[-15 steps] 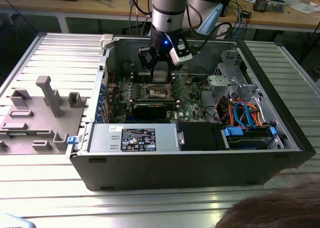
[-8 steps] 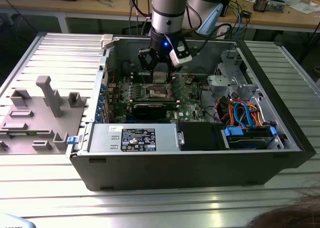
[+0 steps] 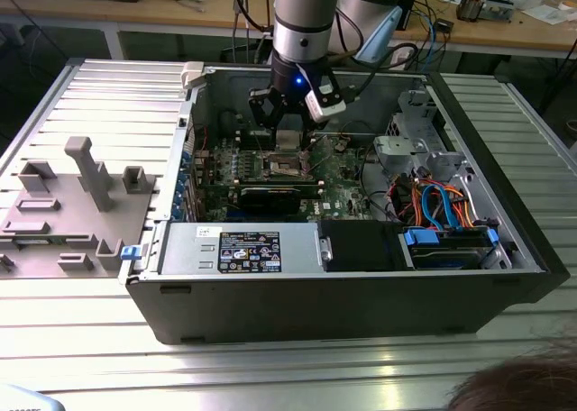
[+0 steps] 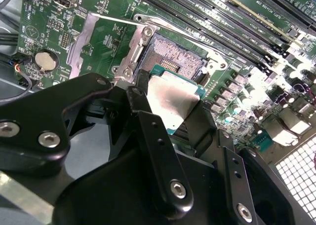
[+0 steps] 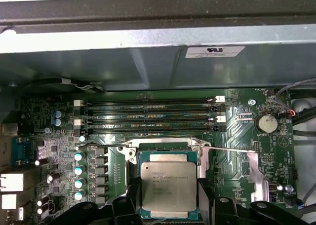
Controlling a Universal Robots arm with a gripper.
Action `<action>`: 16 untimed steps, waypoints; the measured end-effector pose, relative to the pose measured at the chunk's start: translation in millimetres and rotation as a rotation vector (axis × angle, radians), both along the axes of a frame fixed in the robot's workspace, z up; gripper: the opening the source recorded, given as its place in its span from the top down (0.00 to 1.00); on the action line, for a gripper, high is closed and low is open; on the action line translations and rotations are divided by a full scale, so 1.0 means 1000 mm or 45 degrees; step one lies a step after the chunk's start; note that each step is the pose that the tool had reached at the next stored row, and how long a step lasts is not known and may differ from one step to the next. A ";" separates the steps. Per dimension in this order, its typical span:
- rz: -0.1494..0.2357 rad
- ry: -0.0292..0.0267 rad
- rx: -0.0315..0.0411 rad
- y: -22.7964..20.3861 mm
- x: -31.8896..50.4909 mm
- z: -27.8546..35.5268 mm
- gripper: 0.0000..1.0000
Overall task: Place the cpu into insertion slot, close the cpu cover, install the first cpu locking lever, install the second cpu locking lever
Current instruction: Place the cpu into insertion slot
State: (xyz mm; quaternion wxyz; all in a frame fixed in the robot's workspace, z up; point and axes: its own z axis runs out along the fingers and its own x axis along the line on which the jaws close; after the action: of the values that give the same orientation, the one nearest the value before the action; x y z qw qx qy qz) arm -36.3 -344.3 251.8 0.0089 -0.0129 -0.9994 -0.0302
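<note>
In the second wrist view, the fingers (image 4: 153, 136) of the gripper (image 4: 168, 104) cover both clamped edges of the cpu (image 4: 175, 94), and the cpu hides the part of the insertion slot (image 4: 173, 57) directly below the gripper.

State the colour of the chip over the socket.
The chip has a dull silvery metal top with a green rim, clearest in the first wrist view.

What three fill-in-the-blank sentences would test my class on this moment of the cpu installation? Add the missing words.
1. The gripper is ____ on the cpu.
2. The socket holds no chip yet: with its contacts bare, it is ____.
3. The cpu cover is flipped ____, off the socket.

Missing words: shut; empty; open.
</note>
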 end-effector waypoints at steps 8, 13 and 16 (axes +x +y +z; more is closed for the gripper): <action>0.000 0.0000 0.0001 0.0000 0.0000 -0.0017 0.46; 0.000 0.0000 0.0000 0.0000 0.0000 -0.0024 0.46; 0.000 0.0001 0.0000 0.0000 0.0000 -0.0030 0.46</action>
State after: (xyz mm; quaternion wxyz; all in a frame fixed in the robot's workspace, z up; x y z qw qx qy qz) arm -36.4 -344.3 248.8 0.0089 -0.0129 -0.9994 -0.0302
